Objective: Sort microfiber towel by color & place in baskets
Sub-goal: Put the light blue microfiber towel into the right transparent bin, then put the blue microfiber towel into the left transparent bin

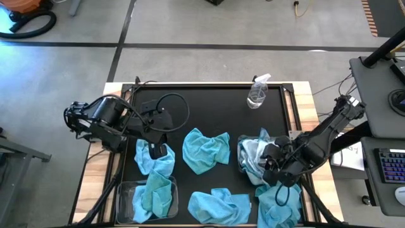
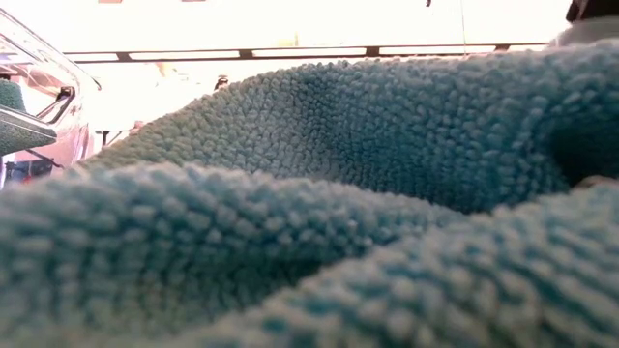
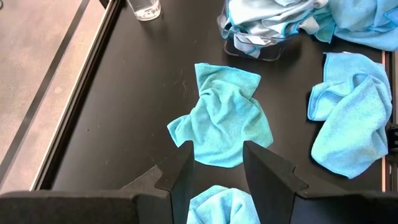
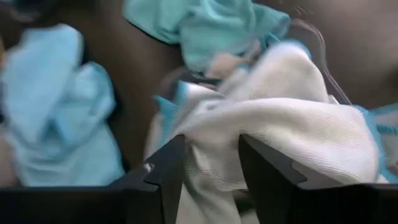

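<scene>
Nearly all the low view behind one turquoise towel (image 2: 319, 193); right gripper (image 4: 211, 180) parted over pale towels (image 4: 280, 118), basket mostly buried.

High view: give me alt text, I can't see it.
Right gripper hangs open over the right basket of pale towels. Left gripper sits open above a turquoise towel; more lie loose nearby.

Grey concrete floor (image 1: 209, 28) crossed by dark tape lines. Orange vacuum with black hose (image 1: 25, 16) in far left corner. Desk: black mat (image 1: 215, 107) on pale wood top (image 1: 114, 95). Side table at right carrying keyboard (image 1: 391, 168) with purple-lit keys. Low view: room behind washed out by bright light.
</scene>
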### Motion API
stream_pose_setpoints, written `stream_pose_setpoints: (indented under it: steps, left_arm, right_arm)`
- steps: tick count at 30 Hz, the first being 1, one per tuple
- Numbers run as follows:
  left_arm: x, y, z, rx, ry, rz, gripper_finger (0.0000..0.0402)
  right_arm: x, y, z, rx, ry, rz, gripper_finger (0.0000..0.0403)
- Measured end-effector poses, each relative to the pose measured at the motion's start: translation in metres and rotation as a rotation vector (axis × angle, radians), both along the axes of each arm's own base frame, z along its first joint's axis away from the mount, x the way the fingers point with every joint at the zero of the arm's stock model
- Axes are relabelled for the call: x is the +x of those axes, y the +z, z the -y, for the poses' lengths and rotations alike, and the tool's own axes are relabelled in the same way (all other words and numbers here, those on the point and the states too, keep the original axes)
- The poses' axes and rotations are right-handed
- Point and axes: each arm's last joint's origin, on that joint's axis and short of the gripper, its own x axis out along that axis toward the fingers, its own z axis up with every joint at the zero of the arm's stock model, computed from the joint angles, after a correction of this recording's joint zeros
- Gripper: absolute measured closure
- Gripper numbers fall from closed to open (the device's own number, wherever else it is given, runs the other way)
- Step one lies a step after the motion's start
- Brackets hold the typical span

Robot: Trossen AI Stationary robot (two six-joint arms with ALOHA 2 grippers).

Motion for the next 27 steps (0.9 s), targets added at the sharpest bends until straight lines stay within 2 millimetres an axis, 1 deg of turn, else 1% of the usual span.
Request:
stream_pose_setpoints:
  steps: [4, 7, 10, 12, 15, 20, 24, 27]
  left_arm:
    - [0.000, 0.000, 0.000, 0.000, 0.000, 0.000, 0.0278]
    - [0.000, 0.000, 0.000, 0.000, 0.000, 0.000, 0.0278]
    - [0.000, 0.000, 0.000, 0.000, 0.000, 0.000, 0.0278]
    - [0.000, 0.000, 0.000, 0.000, 0.000, 0.000, 0.0278]
    - [0.000, 0.000, 0.000, 0.000, 0.000, 0.000, 0.0278]
    - [0.000, 0.000, 0.000, 0.001, 0.000, 0.000, 0.0278]
    - [0.000, 0.000, 0.000, 0.001, 0.000, 0.000, 0.0278]
    - [0.000, 0.000, 0.000, 0.000, 0.000, 0.000, 0.0278]
  right_arm:
    - [0.005, 0.023, -0.001, 0.033, -0.001, 0.066, 0.0248]
    - [0.007, 0.037, 0.001, 0.002, 0.001, 0.131, 0.0253]
    - [0.010, 0.046, 0.003, -0.049, 0.007, 0.181, 0.0260]
    - [0.013, 0.049, 0.006, -0.080, 0.003, 0.200, 0.0265]
    - [0.020, 0.047, 0.012, -0.093, -0.017, 0.206, 0.0271]
    - [0.040, 0.033, 0.019, -0.125, -0.076, 0.148, 0.0275]
    - [0.067, 0.018, 0.019, -0.153, -0.060, 0.124, 0.0274]
    - [0.092, 0.005, 0.017, -0.129, 0.018, 0.108, 0.0273]
